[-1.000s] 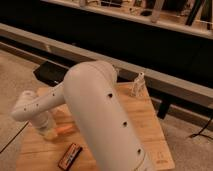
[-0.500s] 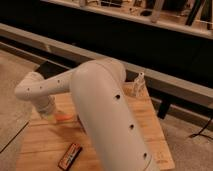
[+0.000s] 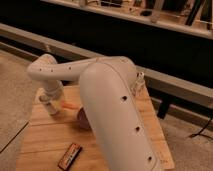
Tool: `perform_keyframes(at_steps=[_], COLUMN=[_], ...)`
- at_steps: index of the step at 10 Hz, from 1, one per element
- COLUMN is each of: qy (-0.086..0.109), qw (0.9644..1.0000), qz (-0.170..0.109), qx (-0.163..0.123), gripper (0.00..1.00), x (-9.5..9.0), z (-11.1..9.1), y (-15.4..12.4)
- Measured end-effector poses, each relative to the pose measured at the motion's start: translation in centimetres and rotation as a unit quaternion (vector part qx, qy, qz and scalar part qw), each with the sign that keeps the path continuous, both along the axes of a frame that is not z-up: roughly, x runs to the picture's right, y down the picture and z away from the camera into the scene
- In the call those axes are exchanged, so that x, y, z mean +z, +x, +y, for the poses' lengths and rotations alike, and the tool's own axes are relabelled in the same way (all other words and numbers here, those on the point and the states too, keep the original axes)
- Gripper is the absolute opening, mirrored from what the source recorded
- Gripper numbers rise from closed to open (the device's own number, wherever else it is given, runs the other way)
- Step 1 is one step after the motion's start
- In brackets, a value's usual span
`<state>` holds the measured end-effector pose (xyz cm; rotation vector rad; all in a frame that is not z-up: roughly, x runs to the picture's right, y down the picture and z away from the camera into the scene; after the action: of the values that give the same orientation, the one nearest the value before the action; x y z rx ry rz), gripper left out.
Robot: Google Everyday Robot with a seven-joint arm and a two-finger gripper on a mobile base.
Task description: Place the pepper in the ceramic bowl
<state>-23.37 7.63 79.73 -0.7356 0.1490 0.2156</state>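
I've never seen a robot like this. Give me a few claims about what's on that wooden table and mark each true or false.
1. The tool is over the left part of the table, shut on the pepper. True.
2. The pepper already lies in the bowl. False: it sticks out beside the tool, just left of the bowl.
3. A candy bar lies near the table's front edge. True.
4. The bowl is white and in full view. False: it is dark maroon, and the arm hides part of it.
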Motion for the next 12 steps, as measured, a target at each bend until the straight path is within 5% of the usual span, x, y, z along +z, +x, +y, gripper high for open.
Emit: perform_keyframes(at_steps=[6, 9, 12], qy=[-0.026, -0.038, -0.052], qw=[0.9969, 0.9911, 0.9791], qz=[0.066, 0.107, 0.152], qx=[0.033, 0.069, 0.125], gripper=[0.0, 0.0, 0.0], x=[-0.5, -0.5, -1.0], z=[-0.6, -0.3, 0.2], y=[5.2, 7.2, 9.1])
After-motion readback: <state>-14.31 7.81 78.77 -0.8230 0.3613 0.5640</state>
